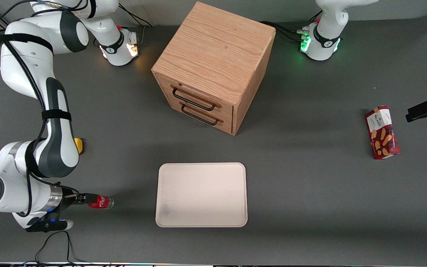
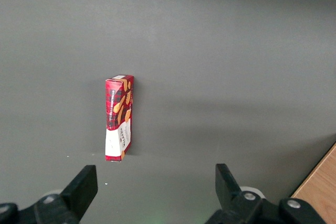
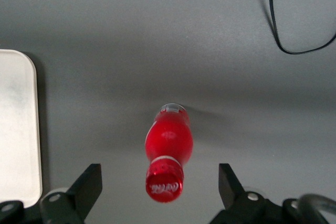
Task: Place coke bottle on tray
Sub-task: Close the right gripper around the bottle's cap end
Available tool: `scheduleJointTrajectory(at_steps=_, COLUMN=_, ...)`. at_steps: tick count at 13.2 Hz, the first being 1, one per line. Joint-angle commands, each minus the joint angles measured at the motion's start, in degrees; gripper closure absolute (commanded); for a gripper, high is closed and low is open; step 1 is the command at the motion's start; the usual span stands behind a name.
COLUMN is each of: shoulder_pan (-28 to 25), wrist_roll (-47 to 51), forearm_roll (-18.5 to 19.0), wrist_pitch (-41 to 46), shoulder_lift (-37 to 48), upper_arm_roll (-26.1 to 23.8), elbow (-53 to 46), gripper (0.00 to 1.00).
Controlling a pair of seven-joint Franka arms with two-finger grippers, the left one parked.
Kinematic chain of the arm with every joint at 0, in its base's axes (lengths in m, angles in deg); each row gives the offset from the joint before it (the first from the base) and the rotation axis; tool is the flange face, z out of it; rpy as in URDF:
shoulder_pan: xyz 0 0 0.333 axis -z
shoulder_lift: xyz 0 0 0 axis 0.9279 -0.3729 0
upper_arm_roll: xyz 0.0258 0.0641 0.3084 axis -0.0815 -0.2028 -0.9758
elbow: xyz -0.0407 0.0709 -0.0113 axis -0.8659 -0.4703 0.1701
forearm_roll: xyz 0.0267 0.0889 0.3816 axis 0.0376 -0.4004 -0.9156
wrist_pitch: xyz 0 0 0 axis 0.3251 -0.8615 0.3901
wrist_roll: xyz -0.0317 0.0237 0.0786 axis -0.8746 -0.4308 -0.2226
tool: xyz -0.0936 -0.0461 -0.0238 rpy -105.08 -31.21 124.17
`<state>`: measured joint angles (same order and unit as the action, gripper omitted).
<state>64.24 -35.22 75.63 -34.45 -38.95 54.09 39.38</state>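
My end effector (image 3: pixel 160 190) hovering over the coke bottle (image 3: pixel 168 150), fingers (image 3: pixel 86 184) spread wide either side — gripping nothing, bottle upright on the grey bench (image 1: pixel 310 193), tray (image 1: pixel 201 194) lying nearby, toward the parked arm's end.

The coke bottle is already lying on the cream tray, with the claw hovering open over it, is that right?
Not quite. The coke bottle is on the grey table beside the tray, not on it, as the right wrist view shows. The gripper does hover open over the bottle.
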Motion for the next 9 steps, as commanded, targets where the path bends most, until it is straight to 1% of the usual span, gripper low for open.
scheduleJointTrajectory(at_steps=1, shoulder_pan=-0.01, wrist_roll=0.30, forearm_roll=-0.63, wrist_pitch=-0.13, shoulder_lift=-1.60, upper_arm_roll=-0.01, elbow=-2.28, gripper=0.05)
scheduleJointTrajectory(at_steps=4, shoulder_pan=-0.01, wrist_roll=0.21, forearm_roll=-0.54, wrist_pitch=0.13, shoulder_lift=-1.60, upper_arm_roll=-0.01, elbow=-1.75, gripper=0.11)
scheduleJointTrajectory(at_steps=7, shoulder_pan=0.08, wrist_roll=0.13, forearm_roll=-0.54, wrist_pitch=0.22, shoulder_lift=-1.60, upper_arm_roll=-0.01, elbow=-1.57, gripper=0.31)
scheduleJointTrajectory(at_steps=8, shoulder_pan=-0.01, wrist_roll=0.21, forearm_roll=-0.63, wrist_pitch=0.30, shoulder_lift=-1.60, upper_arm_roll=-0.01, elbow=-1.57, gripper=0.46)
scheduleJointTrajectory(at_steps=9, shoulder_pan=-0.01, wrist_roll=0.21, forearm_roll=-0.63, wrist_pitch=0.48, shoulder_lift=-1.60, upper_arm_roll=-0.01, elbow=-1.57, gripper=0.65)
